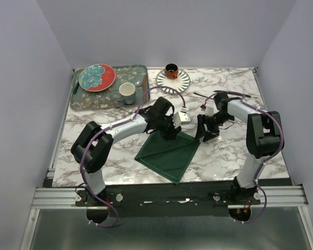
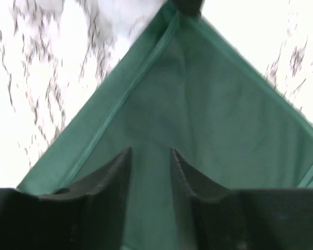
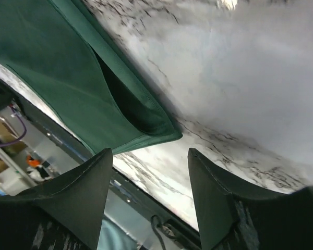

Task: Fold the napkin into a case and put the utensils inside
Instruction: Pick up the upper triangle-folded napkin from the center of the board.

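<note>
Since the white, grey-veined marble table is smooth and hard, anything thin lying flat on it will be awkward to pinch up. The dark green, slightly shiny cloth napkin lies as a diamond near the front edge, between the two arms, not yet a narrow case. It looks light, limp and a little slippery. At its right corner two layers gape apart, so it seems folded once already. The hemmed edge and the corners are probably the best holds, because the stitching gives the fingers some bulk to catch.

Both arms reach forward and bend inward toward the middle, wrists tipped down. The left gripper hangs over the napkin's far corner, its dark fingers parted with only cloth seen beyond the gap, gripping nothing. The right gripper sits just beside the right corner, jaws spread wider and empty.

The slim matte black utensils lie farther back on the right, partly hidden by the right arm and well apart from the napkin.
</note>
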Motion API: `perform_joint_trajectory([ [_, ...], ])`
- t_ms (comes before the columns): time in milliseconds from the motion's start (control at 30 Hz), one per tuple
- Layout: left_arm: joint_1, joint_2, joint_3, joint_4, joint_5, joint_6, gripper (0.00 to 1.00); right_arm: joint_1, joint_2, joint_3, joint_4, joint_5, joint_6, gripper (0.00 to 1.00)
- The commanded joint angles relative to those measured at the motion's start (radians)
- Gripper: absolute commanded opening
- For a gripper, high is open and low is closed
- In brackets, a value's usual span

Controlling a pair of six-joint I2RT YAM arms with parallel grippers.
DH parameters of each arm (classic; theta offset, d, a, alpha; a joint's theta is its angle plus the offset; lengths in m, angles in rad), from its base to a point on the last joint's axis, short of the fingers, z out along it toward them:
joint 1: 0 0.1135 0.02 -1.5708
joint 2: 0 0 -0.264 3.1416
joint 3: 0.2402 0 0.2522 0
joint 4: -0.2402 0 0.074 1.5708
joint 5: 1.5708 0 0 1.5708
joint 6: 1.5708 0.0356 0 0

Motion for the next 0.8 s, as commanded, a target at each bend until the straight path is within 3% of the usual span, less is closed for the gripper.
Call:
perform_joint_trajectory([
  [0,-0.105,0.008,0.036,0.129,-0.126,-0.071,0.50,-0.021,0.001,-0.050,0.018,-0.026,0.101,0.68],
  [167,-0.244,0.035,0.025,0.185,-0.250,-0.164,0.60,-0.076,0.020,-0.076,0.044,-0.072,0.147,0.67],
  [467,-0.361,0.153,0.070,0.236,-0.475,-0.287,0.52,-0.124,0.003,-0.119,0.095,-0.103,0.198,0.67],
  [767,-0.392,0.259,0.136,0.213,-0.534,-0.295,0.45,-0.124,0.025,-0.139,0.133,-0.102,0.213,0.67],
])
